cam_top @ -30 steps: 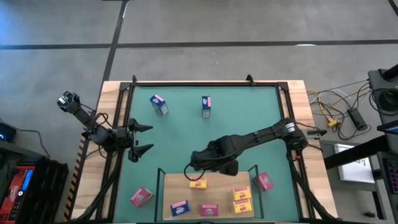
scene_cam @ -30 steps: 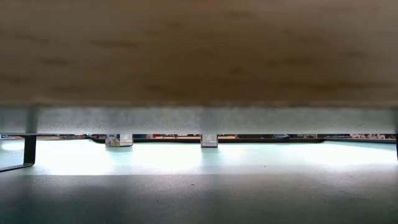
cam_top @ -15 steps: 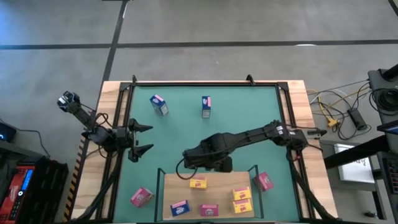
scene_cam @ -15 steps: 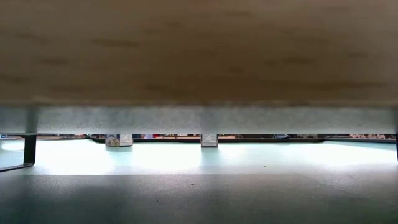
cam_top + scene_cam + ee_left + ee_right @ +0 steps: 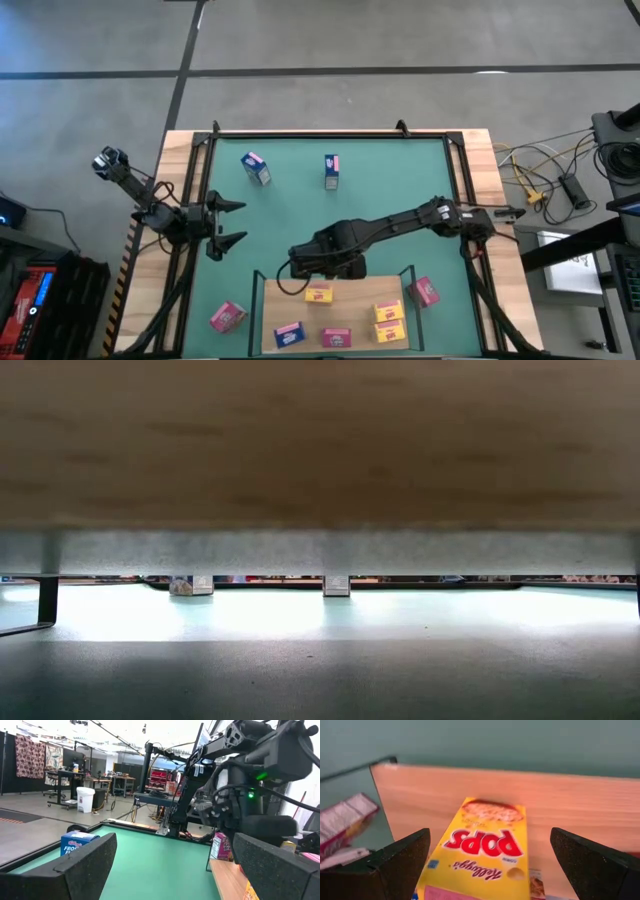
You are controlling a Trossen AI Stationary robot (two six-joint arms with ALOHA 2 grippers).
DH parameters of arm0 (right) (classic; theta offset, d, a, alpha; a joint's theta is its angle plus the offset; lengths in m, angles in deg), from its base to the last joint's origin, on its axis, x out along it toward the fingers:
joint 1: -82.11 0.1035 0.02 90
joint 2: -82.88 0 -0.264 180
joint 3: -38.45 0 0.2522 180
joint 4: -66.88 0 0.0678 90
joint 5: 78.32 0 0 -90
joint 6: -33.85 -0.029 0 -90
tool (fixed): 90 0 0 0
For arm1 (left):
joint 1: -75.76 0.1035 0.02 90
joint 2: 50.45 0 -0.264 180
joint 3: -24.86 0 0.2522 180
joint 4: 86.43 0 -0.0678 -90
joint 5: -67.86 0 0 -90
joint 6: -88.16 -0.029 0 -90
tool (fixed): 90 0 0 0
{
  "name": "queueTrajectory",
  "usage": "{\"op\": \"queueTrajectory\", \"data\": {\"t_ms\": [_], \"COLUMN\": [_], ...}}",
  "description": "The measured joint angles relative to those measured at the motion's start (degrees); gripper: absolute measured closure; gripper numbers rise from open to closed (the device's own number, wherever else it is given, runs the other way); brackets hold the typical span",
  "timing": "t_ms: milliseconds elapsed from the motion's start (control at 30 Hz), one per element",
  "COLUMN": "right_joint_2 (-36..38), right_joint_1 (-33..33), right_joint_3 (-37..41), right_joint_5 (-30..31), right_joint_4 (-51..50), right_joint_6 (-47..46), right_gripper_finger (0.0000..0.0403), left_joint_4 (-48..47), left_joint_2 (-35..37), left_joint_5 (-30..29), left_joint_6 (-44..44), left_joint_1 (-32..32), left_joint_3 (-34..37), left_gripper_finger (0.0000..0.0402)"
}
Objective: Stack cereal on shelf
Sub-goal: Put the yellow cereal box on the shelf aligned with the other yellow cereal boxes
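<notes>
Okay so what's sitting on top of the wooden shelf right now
On the shelf: a yellow box, a blue one, a pink one, two adjacent yellow boxes. The open right gripper covers the back edge.

Both pincers agape: left pincer [image 5: 232, 225] parked, right pincer [image 5: 485, 865] outstretched.

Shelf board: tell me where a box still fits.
The shelf is bare along its left side, left of the lone yellow box. Its right end is crowded by two yellow boxes.

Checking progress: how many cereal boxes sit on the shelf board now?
5: yellow, adjacent yellow pair, blue, pink. Others may be hidden under the arm.
</notes>
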Motion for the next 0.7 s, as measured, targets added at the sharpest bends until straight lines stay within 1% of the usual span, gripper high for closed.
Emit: {"op": "queueTrajectory", "data": {"t_ms": [100,300,467,700], "right_joint_2": [-0.8,-1.6,-1.6,-1.6], "right_joint_1": [0.0,0.0,0.0,0.0], "right_joint_3": [0.0,0.0,0.0,0.0], "right_joint_5": [-0.8,-6.0,-8.7,-9.2], "right_joint_4": [1.7,3.9,5.7,5.6], "right_joint_6": [0.8,-1.0,-1.2,-2.9], "right_gripper_finger": [0.0003,0.0003,0.0003,0.0003], "left_joint_4": [0.0,0.0,0.0,0.0], "left_joint_2": [-0.1,-0.2,-0.2,-0.2], "left_joint_5": [0.0,0.0,0.0,0.0], "left_joint_6": [0.0,0.0,0.0,0.0], "left_joint_1": [0.0,0.0,0.0,0.0], "left_joint_3": [0.0,0.0,0.0,0.0], "left_gripper_finger": [0.0018,0.0018,0.0018,0.0018]}}
